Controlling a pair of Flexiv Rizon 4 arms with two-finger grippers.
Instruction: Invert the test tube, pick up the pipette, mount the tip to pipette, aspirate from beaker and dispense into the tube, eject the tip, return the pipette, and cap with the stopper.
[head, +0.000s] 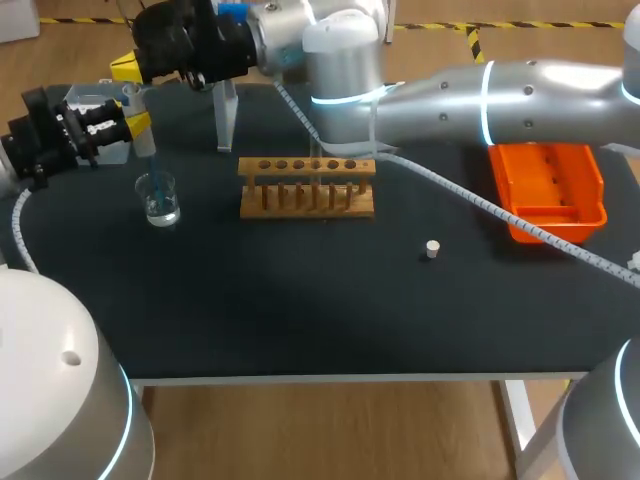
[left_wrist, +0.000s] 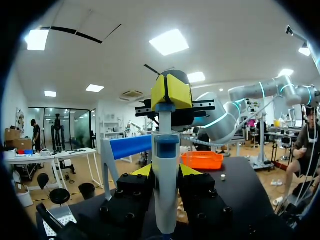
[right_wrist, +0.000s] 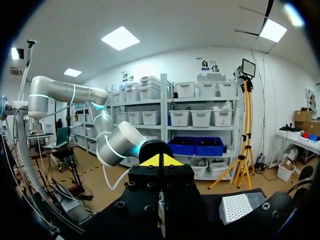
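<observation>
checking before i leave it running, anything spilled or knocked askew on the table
Nothing stands out. The beaker is upright with no spill around it, the rack stands level, and the stopper lies alone, not yet used. The left pincer holds the pipette over the beaker.

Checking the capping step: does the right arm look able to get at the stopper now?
Likely yes: the stopper lies alone on bare table; the right gripper sits above the pipette, but nothing blocks the way across.

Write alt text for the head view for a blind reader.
The left gripper holds a pipette upright over a beaker, with the right gripper at the pipette's top. A wooden rack, white stopper and orange tray sit nearby.
</observation>
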